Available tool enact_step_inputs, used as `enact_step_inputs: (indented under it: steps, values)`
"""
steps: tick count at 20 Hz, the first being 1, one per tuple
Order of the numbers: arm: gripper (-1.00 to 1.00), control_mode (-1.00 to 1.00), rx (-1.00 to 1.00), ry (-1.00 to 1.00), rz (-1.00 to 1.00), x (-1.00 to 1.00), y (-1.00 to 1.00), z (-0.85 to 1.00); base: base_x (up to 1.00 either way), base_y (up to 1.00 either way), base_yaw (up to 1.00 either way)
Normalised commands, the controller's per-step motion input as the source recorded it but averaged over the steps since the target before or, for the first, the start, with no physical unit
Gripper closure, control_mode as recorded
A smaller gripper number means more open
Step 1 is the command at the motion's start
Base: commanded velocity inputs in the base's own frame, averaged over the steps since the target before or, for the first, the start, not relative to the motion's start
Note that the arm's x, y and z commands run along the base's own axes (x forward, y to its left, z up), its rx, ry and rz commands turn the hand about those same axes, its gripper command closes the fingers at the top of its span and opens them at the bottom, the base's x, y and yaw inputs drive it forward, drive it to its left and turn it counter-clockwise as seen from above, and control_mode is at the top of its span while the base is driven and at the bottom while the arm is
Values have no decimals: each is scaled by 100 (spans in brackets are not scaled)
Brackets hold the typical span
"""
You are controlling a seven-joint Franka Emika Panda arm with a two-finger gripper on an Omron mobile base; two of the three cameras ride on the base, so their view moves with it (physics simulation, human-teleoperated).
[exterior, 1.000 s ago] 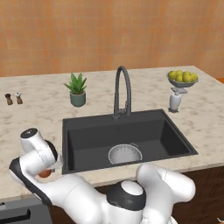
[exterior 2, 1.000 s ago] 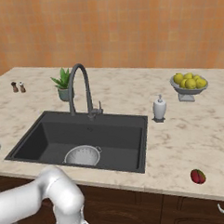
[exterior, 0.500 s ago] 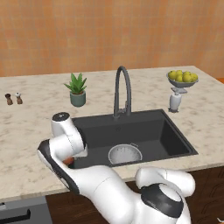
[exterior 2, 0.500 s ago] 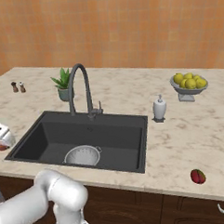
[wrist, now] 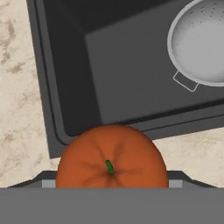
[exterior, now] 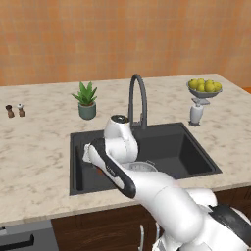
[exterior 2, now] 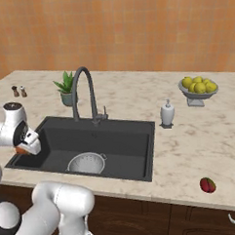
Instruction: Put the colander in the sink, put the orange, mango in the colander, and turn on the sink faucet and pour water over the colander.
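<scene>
Spread wide around the orange (wrist: pixel 112 162), the fingers (exterior 2: pixel 26 146) grip it at the sink's (wrist: pixel 65 87) rim, the colander (wrist: pixel 202 43) lying ahead and off to one side of them.

No text, labels, brands or numbers can be read anywhere here, tbh. Nothing legible is printed on any surface that is shown in the kitchen.
</scene>
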Motion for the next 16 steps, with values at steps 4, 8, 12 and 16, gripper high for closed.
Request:
enact_step_inputs:
  steps: [4,8,12,16]
  values:
    - [100,-100,19,0,-2,0,-100,0,0,0,0]
    - [100,-100,14,1,-1,0,-100,0,0,0,0]
    - [100,-100,12,0,0,5,-100,0,0,0,0]
    - [100,-100,7,0,0,25,-100,0,0,0,0]
